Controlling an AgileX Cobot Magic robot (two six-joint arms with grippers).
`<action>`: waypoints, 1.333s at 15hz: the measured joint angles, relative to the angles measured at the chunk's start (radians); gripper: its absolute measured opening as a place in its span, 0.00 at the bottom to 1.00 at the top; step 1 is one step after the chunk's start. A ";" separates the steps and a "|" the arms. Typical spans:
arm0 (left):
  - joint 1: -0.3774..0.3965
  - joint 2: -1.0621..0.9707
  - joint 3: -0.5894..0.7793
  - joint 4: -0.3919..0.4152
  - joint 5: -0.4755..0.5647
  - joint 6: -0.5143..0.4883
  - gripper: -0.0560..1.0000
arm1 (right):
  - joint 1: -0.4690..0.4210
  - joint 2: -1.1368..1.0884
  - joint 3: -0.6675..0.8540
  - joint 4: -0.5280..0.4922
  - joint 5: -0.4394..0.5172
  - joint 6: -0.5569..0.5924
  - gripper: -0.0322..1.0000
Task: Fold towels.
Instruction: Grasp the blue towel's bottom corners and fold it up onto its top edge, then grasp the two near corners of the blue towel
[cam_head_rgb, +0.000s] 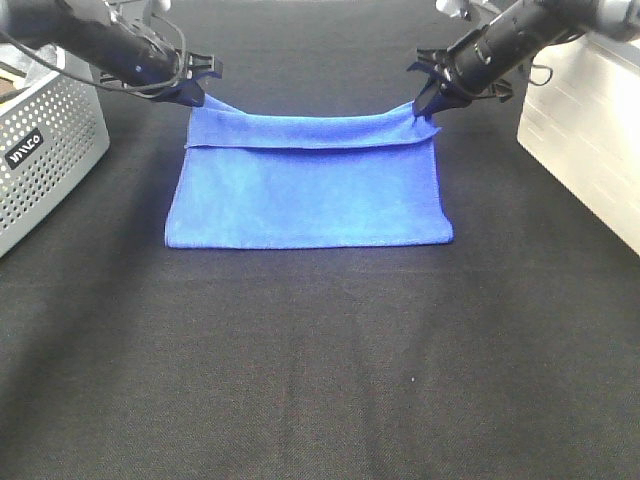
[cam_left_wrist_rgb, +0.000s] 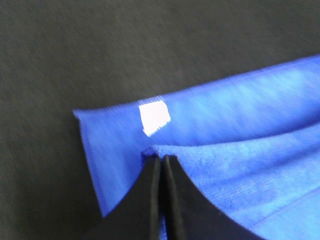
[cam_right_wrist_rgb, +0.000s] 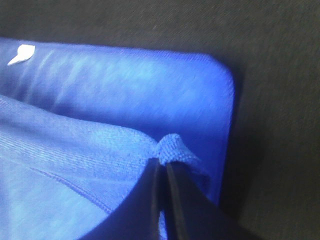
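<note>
**Jaws.** The left gripper (cam_left_wrist_rgb: 161, 159) is clenched: its two black fingers meet with only a hairline seam between them, and they pinch a corner of the upper layer of the towel (cam_head_rgb: 310, 190). A white tag (cam_left_wrist_rgb: 154, 116) sits on the lower layer just beyond the fingertips, not touching them. The right gripper (cam_right_wrist_rgb: 162, 165) is likewise clamped tight. A small bunched nub of the towel's hem stands up between its fingertips, near the lower layer's rounded corner.

**Towel position.** The towel is on the far middle of the table (cam_head_rgb: 320, 380), between the two arms. Its near part lies flat. Its far edge is raised at both far corners, where the grippers hold it, and sags slightly between them. A darker hem line runs across the towel from side to side a little below the raised edge. The wrist views show two layers at each held corner, the upper one lying over the lower.

**Surface and surroundings.** The table is covered in black cloth. A grey perforated basket (cam_head_rgb: 45, 150) stands at the left edge. A white box (cam_head_rgb: 585, 130) stands at the right edge.

**Edges and clearance.**
- Near edge of the towel: flat and straight, with a wide stretch of bare black cloth in front of it.
- Left edge: well apart from the basket.
- Right edge: apart from the box, with black cloth between them.
- The right arm passes close to the box's far corner.
</note>
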 joint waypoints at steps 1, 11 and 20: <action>0.000 0.031 -0.031 0.005 -0.021 0.000 0.05 | 0.000 0.031 -0.032 -0.002 -0.021 0.001 0.03; 0.000 0.114 -0.057 0.034 -0.121 0.000 0.74 | 0.000 0.095 -0.058 -0.008 -0.079 0.020 0.74; 0.000 0.041 -0.058 0.132 0.408 -0.095 0.77 | 0.000 0.024 -0.061 -0.016 0.304 0.088 0.76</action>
